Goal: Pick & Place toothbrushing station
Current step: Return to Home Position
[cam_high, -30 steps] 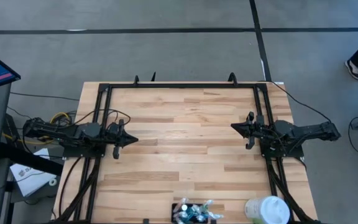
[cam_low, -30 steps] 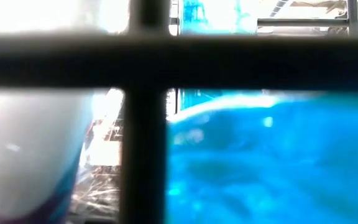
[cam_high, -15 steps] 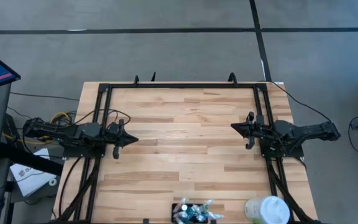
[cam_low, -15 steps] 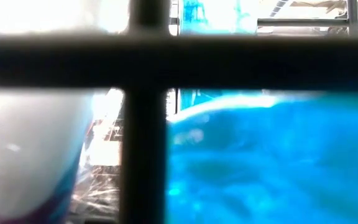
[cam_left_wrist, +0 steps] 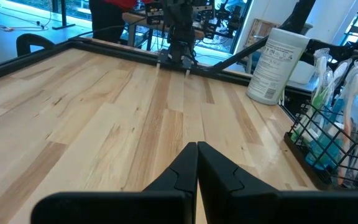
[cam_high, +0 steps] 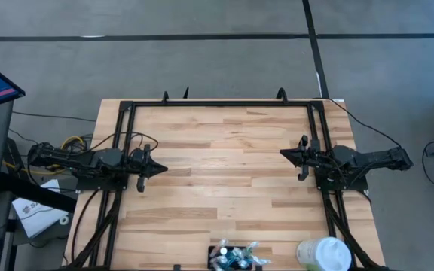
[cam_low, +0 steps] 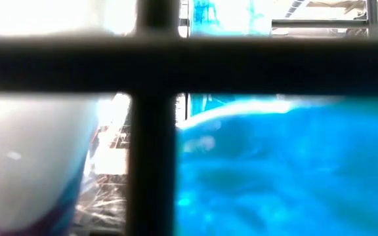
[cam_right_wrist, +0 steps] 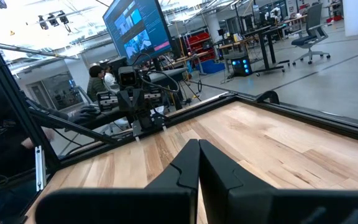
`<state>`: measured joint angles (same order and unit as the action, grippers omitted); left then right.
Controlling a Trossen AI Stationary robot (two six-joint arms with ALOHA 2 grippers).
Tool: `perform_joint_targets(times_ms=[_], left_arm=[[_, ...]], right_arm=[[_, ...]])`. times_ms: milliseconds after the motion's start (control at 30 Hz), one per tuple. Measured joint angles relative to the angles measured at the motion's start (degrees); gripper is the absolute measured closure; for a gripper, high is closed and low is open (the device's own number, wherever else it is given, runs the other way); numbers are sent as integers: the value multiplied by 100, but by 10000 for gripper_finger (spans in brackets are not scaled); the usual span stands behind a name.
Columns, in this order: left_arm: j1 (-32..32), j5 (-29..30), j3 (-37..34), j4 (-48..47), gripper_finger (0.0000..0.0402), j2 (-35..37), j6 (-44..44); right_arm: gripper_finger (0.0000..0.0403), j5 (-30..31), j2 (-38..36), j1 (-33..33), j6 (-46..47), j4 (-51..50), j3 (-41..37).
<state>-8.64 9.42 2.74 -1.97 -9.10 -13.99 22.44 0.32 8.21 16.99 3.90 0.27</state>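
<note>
The toothbrushing station [cam_high: 236,257] is a small black wire holder with toothbrushes and tubes in it. It stands at the table's near edge and also shows in the left wrist view [cam_left_wrist: 329,142]. My left gripper [cam_high: 161,169] is shut and empty at the table's left side. My right gripper [cam_high: 283,153] is shut and empty at the right side. Both hover high over the wood, far from the holder.
A white round container [cam_high: 324,254] stands at the near edge, right of the holder, and also shows in the left wrist view [cam_left_wrist: 276,66]. A black frame [cam_high: 221,104] runs along the table's edges. People sit beyond the table [cam_right_wrist: 97,79]. The low view is blocked by the holder's bars.
</note>
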Motion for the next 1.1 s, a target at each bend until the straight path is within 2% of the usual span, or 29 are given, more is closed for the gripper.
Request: perform_joint_targets(times_ms=[1100], left_arm=[[0, -16, 2, 122, 399, 0, 1]], right_arm=[[403, -2, 0, 0, 2, 0, 0]])
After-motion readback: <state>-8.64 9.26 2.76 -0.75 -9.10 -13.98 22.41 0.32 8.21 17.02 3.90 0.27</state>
